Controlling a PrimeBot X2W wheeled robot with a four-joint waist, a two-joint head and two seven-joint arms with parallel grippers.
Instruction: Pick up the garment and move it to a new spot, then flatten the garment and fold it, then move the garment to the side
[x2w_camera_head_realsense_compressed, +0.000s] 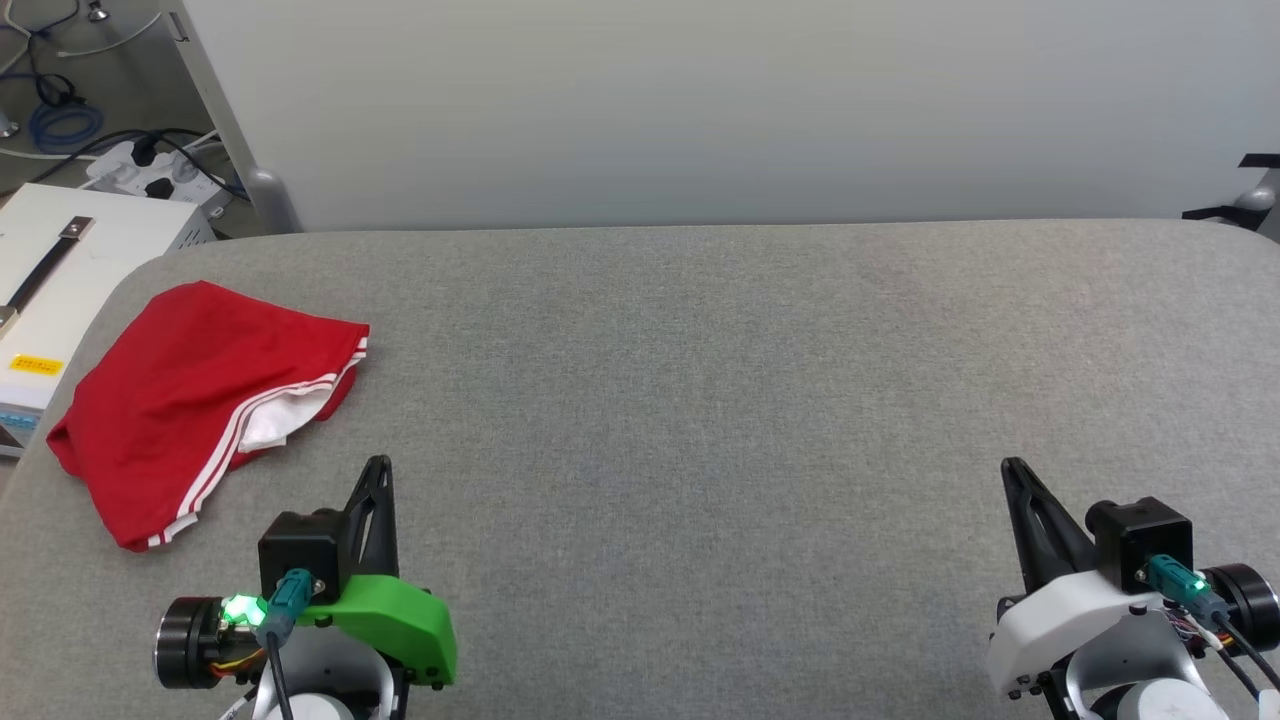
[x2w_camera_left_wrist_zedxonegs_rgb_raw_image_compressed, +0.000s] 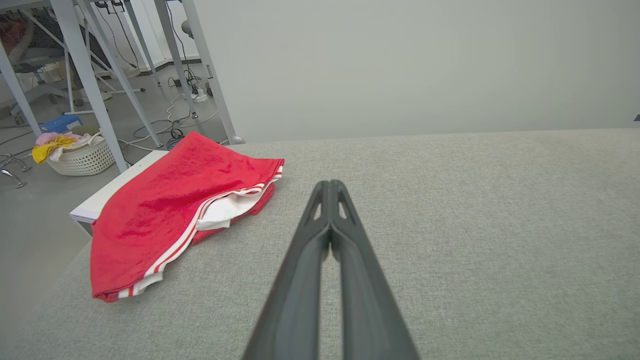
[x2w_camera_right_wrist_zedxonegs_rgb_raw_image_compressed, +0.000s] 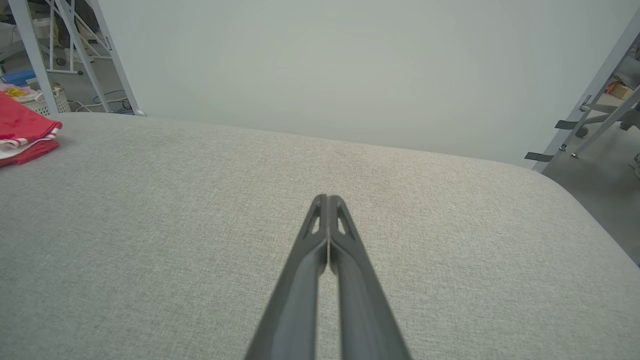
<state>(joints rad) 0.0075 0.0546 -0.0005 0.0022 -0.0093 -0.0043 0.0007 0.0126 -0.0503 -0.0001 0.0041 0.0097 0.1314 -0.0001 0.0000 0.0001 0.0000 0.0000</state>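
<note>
The garment (x2w_camera_head_realsense_compressed: 190, 400) is a red jersey with red-white striped trim and a bit of white sleeve showing. It lies folded at the left edge of the grey padded table (x2w_camera_head_realsense_compressed: 700, 400). In the left wrist view the garment (x2w_camera_left_wrist_zedxonegs_rgb_raw_image_compressed: 170, 210) sits ahead and to the left of the fingers. Its corner (x2w_camera_right_wrist_zedxonegs_rgb_raw_image_compressed: 25, 132) shows at the far left of the right wrist view. My left gripper (x2w_camera_head_realsense_compressed: 378, 470) rests shut and empty near the table's front, just right of the garment, apart from it. At the front right, my right gripper (x2w_camera_head_realsense_compressed: 1012, 470) is shut and empty too.
A white box (x2w_camera_head_realsense_compressed: 60, 290) stands beside the table's left edge, with cables and a power strip (x2w_camera_head_realsense_compressed: 150, 170) on the floor behind. A pale wall panel (x2w_camera_head_realsense_compressed: 700, 100) runs along the far edge. A white basket of clothes (x2w_camera_left_wrist_zedxonegs_rgb_raw_image_compressed: 80, 155) sits on the floor among table legs.
</note>
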